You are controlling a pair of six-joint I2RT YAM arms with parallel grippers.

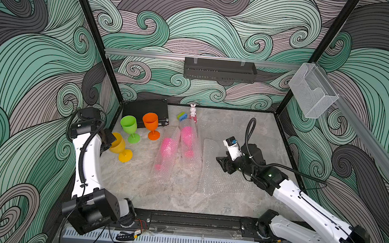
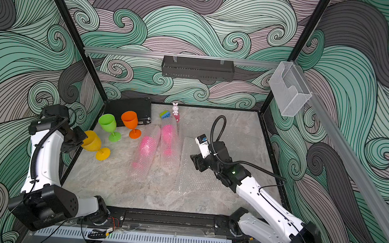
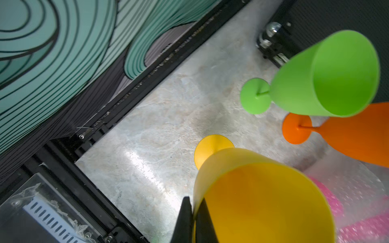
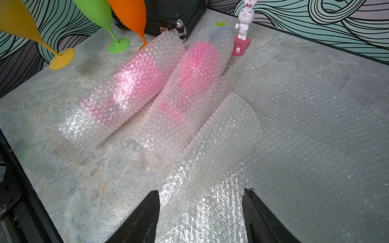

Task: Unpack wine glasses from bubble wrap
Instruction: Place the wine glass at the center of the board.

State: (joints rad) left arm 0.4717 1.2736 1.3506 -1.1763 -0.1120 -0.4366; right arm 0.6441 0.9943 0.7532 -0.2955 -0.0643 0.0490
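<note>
1. Step in hand: setting down the yellow goblet (image 1: 117,145). The left gripper (image 3: 194,199) is pinched tight on its rim. The goblet leans with its foot low over the table (image 1: 136,184), and we cannot confirm contact.
2. The right gripper (image 4: 201,190) stands open and empty above the loose bubble wrap sheets (image 4: 305,147).
3. Next move, in our judgement: right the goblet, seat the foot flat, then release.
4. Count: five goblets.
   - Three are bare: the yellow one, the green goblet (image 1: 129,124) and the orange goblet (image 1: 150,121), these two upright.
   - Two are wrapped: the pink goblet (image 1: 168,148) and the second pink goblet (image 1: 187,135) lie mid-table, one in each of two bubble wrap tubes (image 1: 161,171).
   - Loose sheets: at least two, overlapping.
</note>
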